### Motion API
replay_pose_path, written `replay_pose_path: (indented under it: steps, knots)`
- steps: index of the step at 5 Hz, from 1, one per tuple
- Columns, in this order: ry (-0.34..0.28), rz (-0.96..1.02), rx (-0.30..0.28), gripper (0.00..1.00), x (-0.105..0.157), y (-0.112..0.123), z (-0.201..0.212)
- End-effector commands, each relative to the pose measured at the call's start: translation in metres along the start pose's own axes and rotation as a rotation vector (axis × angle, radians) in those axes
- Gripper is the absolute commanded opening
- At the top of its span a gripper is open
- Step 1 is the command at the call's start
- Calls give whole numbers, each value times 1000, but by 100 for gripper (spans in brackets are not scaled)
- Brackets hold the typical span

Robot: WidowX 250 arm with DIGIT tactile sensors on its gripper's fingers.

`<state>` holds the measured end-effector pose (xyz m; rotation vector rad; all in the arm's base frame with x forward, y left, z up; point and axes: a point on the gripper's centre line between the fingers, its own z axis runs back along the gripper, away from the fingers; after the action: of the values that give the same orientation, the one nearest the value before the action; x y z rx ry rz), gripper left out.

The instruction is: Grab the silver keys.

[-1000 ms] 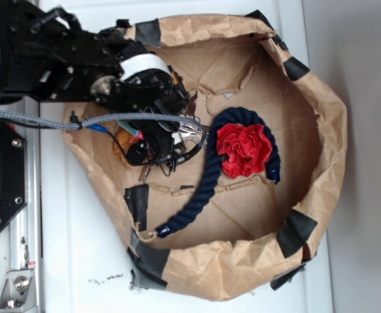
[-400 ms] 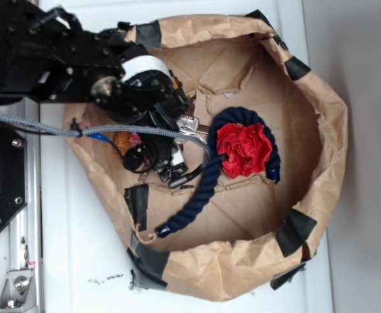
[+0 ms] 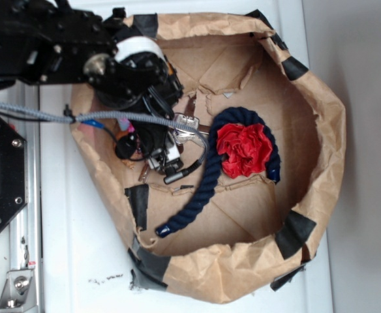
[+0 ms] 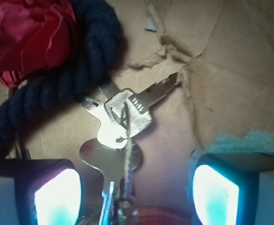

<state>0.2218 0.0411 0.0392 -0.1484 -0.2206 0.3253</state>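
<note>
Now | hand (image 4: 134, 192) fingers apart | silver keys (image 4: 123, 122) between them, touching navy rope (image 4: 57, 89)

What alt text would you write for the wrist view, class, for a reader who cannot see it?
A bunch of silver keys lies on brown paper between the open gripper's two glowing fingertips. A navy rope and red crumpled cloth sit upper left.

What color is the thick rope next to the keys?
Dark navy blue. The rope shows best in the exterior view, curling around a red crumpled cloth.
</note>
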Motion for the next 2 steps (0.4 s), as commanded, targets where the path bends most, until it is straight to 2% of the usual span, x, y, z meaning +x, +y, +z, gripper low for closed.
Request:
replay_pose_path:
  steps: [1, 2]
  knots:
    - [-78, 50, 7, 0, 17, 8, 15]
    - [-83, 44, 5, 0, 17, 7, 15]
